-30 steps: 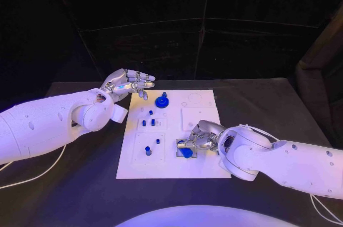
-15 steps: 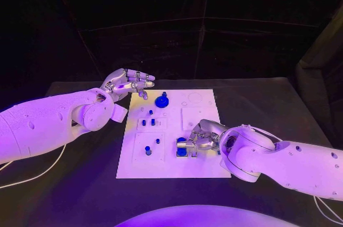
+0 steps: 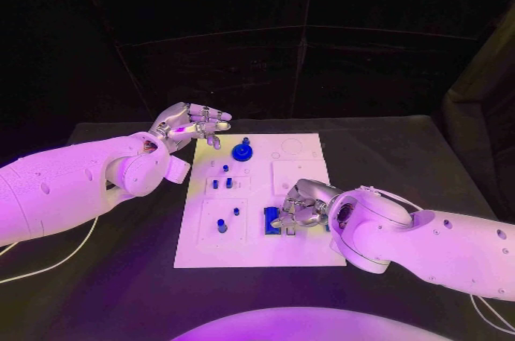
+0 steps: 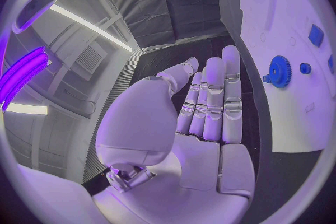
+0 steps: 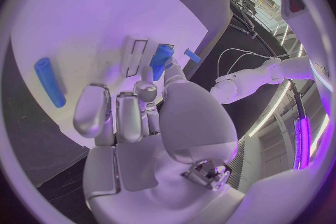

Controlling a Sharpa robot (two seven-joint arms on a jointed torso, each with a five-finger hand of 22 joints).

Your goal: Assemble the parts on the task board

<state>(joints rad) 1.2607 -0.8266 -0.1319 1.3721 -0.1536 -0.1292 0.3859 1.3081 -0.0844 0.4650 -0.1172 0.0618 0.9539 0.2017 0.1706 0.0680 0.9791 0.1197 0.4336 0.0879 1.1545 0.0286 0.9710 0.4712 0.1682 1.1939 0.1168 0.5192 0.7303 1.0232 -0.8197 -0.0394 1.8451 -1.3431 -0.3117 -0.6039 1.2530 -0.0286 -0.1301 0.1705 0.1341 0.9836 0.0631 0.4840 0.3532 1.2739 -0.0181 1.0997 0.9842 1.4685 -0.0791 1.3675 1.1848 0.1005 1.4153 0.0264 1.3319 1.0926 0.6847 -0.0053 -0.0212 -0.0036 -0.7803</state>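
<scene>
The right robot hand (image 3: 301, 207) sits low over the lower right part of the task board (image 3: 311, 252), in the centre of the head view. Its fingers curl down beside a blue peg (image 3: 272, 221) that lies flat in the slotted socket on the board, just to the picture's left of the fingertips. In the right wrist view the same blue peg (image 5: 160, 61) shows as a short cylinder just beyond the fingertips, its long axis lying flat in the socket. The peg is already in the socket, and the right robot hand is plainly the nearer one.

The left robot hand (image 3: 193, 125) hovers at the upper left corner of the board, fingers close together and holding nothing; the left wrist view shows its palm (image 4: 210, 117) flat and bare. Just to the picture's right of it stands a blue gear (image 3: 243, 152) on the board's upper middle.

Other small blue pieces lie in the left column: two short pegs (image 3: 221, 183) in the middle panel and two upright pegs (image 3: 222, 225) lower down. A long blue rod (image 5: 50, 82) lies flat on the board in the right wrist view.
</scene>
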